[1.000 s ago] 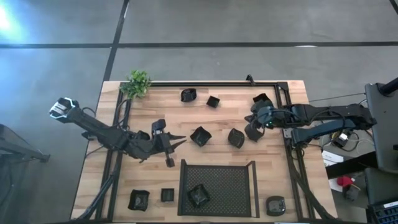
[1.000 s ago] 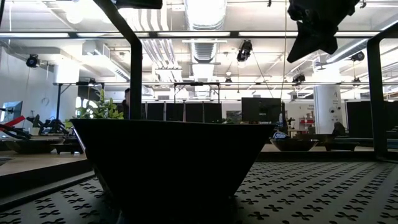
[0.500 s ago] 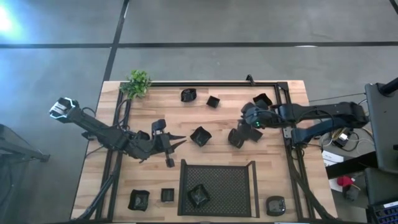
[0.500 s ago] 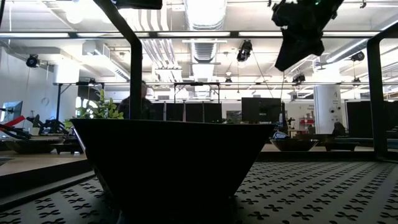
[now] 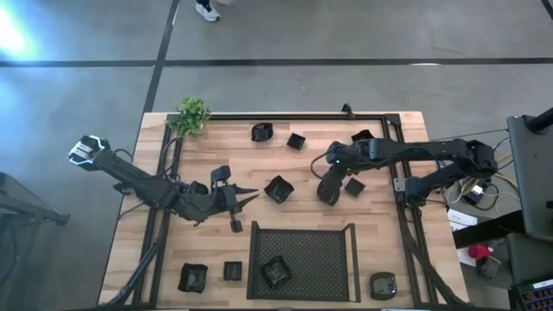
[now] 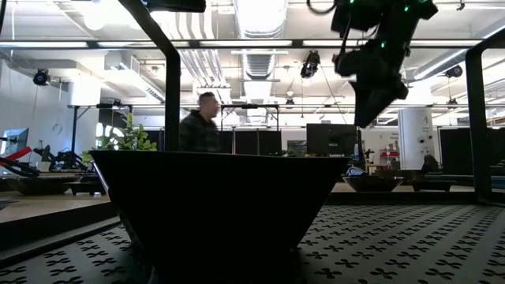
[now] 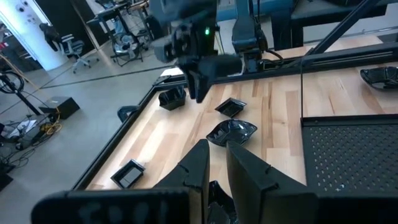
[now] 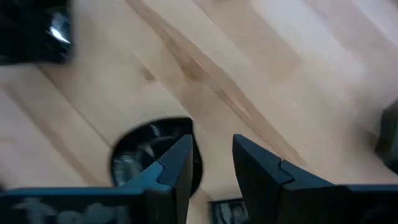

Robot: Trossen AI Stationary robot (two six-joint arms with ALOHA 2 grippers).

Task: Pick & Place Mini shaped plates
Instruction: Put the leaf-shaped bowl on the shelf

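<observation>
Mini shaped plates (image 5: 278,188) mostly scattered on table (image 5: 155,255), one in mesh tray (image 5: 301,231). Right tool (image 5: 327,192) just moved lower, fingers now apart over round plate (image 8: 152,155) mid-table, nothing gripped. Grab looks next. Left tool (image 5: 244,198) idle, fingers nearly together, empty.

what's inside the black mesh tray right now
One small black dish sits in the mesh tray, near its front left corner. The rest of the floor looks bare from above; the low view is mostly blocked by that dish.
</observation>
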